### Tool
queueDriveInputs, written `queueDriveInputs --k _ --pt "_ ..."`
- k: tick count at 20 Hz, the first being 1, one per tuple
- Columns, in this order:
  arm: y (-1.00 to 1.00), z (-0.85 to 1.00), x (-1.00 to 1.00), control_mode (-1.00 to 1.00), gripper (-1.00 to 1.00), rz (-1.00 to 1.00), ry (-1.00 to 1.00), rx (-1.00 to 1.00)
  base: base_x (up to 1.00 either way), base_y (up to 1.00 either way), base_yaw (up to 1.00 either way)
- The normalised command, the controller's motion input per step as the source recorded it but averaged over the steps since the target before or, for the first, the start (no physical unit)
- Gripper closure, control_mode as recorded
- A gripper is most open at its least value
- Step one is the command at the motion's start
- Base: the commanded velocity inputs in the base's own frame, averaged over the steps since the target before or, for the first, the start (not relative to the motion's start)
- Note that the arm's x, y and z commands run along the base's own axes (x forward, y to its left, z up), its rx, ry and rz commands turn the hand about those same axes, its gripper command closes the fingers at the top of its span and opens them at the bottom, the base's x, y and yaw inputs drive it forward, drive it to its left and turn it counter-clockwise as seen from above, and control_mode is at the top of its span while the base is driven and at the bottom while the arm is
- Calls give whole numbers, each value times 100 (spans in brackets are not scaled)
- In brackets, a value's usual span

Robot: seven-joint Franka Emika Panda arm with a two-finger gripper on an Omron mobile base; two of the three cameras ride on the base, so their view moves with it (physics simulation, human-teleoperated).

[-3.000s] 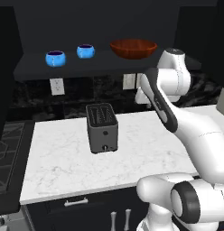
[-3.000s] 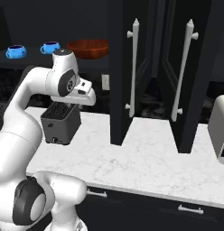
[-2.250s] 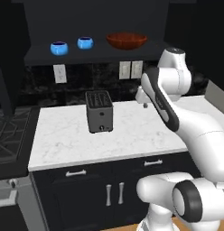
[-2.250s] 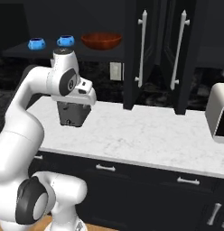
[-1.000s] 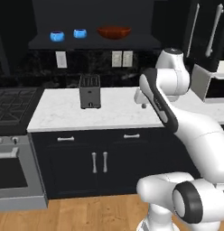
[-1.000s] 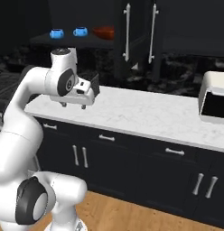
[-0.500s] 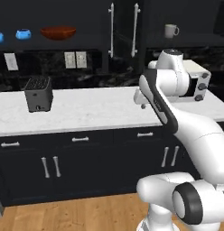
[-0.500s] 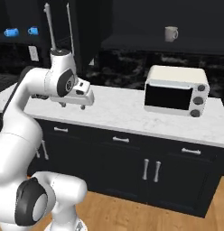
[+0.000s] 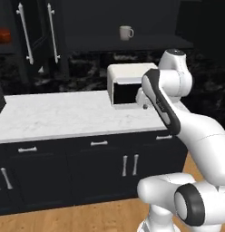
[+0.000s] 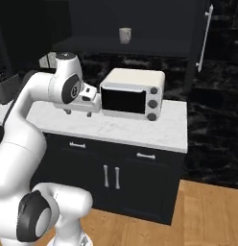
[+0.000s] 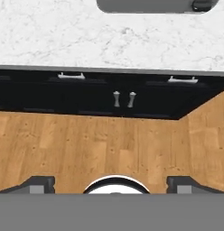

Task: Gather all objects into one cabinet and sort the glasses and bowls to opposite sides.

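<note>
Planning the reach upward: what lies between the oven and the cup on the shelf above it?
In the right base view, just dark backsplash wall separates the oven from the shelf carrying the cup.

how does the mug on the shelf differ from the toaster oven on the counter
The mug is small and rounded, with a handle; the toaster oven is far larger, boxy, with a dark glass door and three knobs. The mug stands high on the dark shelf; the toaster oven sits lower on the white marble counter. Both are pale cream-white.

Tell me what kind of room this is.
A kitchen, evidently: a white marble counter over black base cabinets, a toaster oven on it, and a cup on a dark shelf above.
</note>
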Motion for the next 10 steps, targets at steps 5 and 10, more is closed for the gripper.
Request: queueDriveInputs --k 5,10 --pt "0 0 0 100 -100 0 0 0 82 -40 0" --pt "0 0 0 100 -100 0 0 0 78 -7 0"
